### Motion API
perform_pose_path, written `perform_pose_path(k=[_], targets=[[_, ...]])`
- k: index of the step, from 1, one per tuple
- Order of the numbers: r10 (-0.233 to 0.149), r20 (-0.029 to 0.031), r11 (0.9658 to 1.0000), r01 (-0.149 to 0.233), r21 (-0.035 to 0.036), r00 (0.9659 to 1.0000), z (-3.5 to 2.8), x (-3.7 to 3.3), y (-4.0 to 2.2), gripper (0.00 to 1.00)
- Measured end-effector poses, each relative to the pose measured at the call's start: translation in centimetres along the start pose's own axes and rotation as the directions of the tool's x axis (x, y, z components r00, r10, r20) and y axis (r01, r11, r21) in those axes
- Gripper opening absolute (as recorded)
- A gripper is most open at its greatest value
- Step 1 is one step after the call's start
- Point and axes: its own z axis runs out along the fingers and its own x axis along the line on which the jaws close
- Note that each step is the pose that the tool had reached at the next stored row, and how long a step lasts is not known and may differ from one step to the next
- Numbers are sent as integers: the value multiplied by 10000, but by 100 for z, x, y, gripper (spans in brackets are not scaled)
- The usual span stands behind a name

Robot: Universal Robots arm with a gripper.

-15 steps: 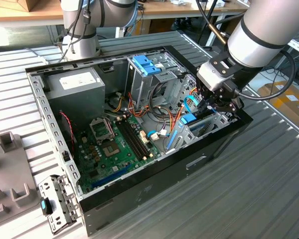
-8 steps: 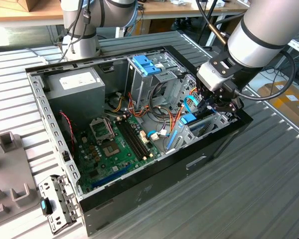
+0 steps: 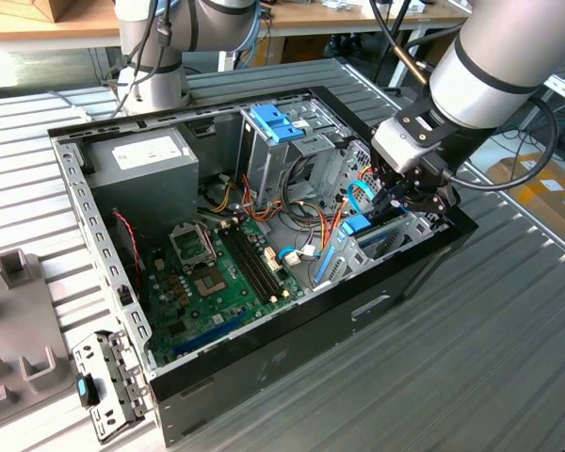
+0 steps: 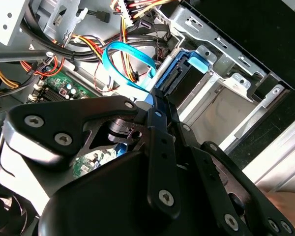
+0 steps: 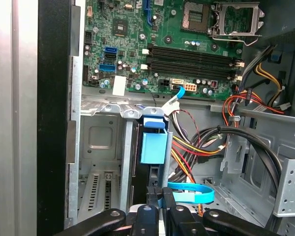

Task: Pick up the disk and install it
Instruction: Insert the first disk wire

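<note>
One open computer case (image 3: pixel 264 369) sat on the slatted table (image 3: pixel 480 358); from the exterior view's left it showed a grey power-supply box (image 3: pixel 146 155), a green motherboard (image 3: pixel 217 278) and a darker-blue latch (image 3: pixel 278 122) on top of the drive cage. Further to the exterior view's right, the disk (image 3: pixel 356 224) stood on edge in the metal bay beside the case's front wall. In the first wrist view the gripper (image 5: pixel 161 195) reached down over it, its fingers (image 5: pixel 170 200) drawn narrowly together and pinching the disk's edge.
</note>
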Motion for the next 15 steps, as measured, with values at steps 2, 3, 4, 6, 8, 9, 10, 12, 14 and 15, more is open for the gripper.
perform_pose_path(k=[2, 3, 4, 6, 8, 9, 10, 12, 14, 15], targets=[[0, 0, 10000, 0, 1, 10000, 1, 0, 0, 16], [0, 1, 10000, 0, 1, 10000, 3, 0, 1, 16], [0, 0, 10000, 0, 1, 10000, 3, 1, 1, 16], [0, 0, 10000, 0, 0, 10000, 14, 2, 3, 16], [0, 0, 10000, 0, 0, 10000, 15, 2, 3, 16], [0, 0, 10000, 0, 0, 10000, 15, 2, 3, 16], [0, 1, 10000, 0, 0, 10000, 17, 2, 3, 16], [0, 0, 10000, 0, 0, 10000, 19, 3, 3, 16], [0, 0, 10000, 0, 0, 10000, 19, 3, 3, 16], [0, 0, 10000, 0, 0, 10000, 20, 3, 4, 16]])
